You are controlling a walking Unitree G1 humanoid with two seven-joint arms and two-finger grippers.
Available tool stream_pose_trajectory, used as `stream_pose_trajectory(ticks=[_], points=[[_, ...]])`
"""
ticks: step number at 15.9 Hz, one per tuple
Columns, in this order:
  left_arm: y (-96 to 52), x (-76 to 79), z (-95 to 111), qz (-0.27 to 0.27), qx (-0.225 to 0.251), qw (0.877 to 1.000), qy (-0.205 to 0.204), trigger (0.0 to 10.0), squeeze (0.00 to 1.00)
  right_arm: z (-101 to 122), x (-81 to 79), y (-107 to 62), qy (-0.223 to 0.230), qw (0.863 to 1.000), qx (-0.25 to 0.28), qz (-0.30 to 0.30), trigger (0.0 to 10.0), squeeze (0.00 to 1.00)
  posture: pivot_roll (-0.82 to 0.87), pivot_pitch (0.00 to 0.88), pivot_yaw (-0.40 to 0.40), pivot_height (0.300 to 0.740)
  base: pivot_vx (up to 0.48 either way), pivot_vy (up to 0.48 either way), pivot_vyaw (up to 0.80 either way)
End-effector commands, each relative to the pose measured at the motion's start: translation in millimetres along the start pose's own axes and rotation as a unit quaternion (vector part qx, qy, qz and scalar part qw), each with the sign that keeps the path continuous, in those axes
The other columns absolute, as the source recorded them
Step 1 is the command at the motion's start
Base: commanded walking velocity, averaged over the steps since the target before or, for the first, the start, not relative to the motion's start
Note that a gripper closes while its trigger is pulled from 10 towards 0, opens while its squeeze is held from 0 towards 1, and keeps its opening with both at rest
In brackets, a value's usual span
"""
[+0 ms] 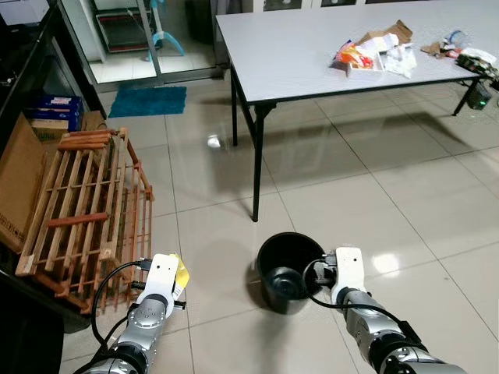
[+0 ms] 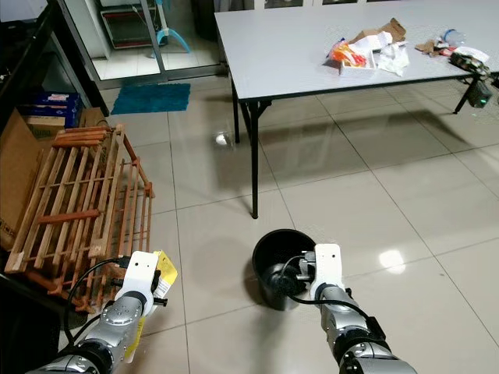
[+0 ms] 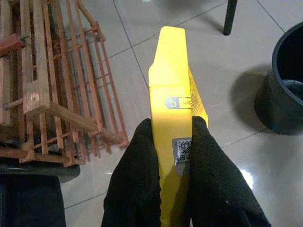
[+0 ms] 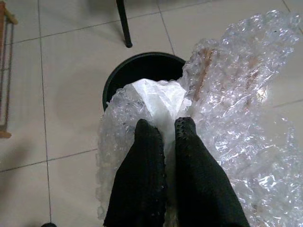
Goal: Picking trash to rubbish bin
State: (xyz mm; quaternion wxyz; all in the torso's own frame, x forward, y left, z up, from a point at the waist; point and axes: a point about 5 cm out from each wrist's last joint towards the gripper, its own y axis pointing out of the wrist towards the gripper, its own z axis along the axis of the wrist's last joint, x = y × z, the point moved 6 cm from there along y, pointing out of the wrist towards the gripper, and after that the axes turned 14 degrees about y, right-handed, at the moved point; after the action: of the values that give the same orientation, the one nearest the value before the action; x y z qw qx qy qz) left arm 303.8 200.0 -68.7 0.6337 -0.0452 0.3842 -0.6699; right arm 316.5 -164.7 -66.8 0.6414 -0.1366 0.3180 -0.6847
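Observation:
A black round rubbish bin (image 1: 287, 269) stands on the tiled floor just in front of me. My right gripper (image 4: 164, 125) is shut on a crumpled sheet of clear bubble wrap (image 4: 236, 104) with white paper (image 4: 158, 101) in it, held close beside and slightly above the bin's rim (image 4: 137, 61). My left gripper (image 3: 171, 142) is shut on a flat yellow carton (image 3: 173, 94) with a QR label, held low to the left of the bin (image 3: 284, 85), near the wooden crate. More trash (image 1: 374, 54) lies piled on the grey table.
A grey folding table (image 1: 296, 54) with black legs stands ahead. A wooden slatted crate (image 1: 86, 202) and cardboard boxes (image 1: 19, 179) crowd the left side. A blue mat (image 1: 148, 100) lies by the far doorway. Open tiled floor (image 1: 390, 179) stretches to the right.

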Motion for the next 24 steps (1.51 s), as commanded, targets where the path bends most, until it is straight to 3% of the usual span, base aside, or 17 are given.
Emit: stream_pose_trajectory(ticks=[1,16,21,24], points=[[0.0,-1.2,-1.4,0.001,-0.003,1.0,0.009,10.0,0.0,1.7,0.8,0.3,0.0,1.0,0.003,-0.005,10.0,0.0,0.0,0.03,0.004,0.713,0.24,0.0,0.0],[0.2,-3.0,-2.2,0.005,-0.007,1.0,0.017,10.0,0.0,1.7,0.3,0.5,-0.001,1.0,0.001,-0.004,10.0,0.0,0.0,0.032,0.002,0.713,0.298,0.0,-0.09],[0.3,-3.0,-1.9,0.005,-0.006,1.0,0.017,10.0,0.0,1.2,-2.4,0.6,0.0,1.0,0.0,0.002,10.0,0.0,0.0,0.03,0.002,0.669,0.426,0.0,0.0],[0.2,-3.0,-2.2,0.004,-0.006,1.0,0.018,10.0,0.0,1.0,0.5,0.4,0.0,1.0,0.001,-0.007,10.0,0.0,0.0,0.03,0.002,0.669,0.48,0.0,0.0]])
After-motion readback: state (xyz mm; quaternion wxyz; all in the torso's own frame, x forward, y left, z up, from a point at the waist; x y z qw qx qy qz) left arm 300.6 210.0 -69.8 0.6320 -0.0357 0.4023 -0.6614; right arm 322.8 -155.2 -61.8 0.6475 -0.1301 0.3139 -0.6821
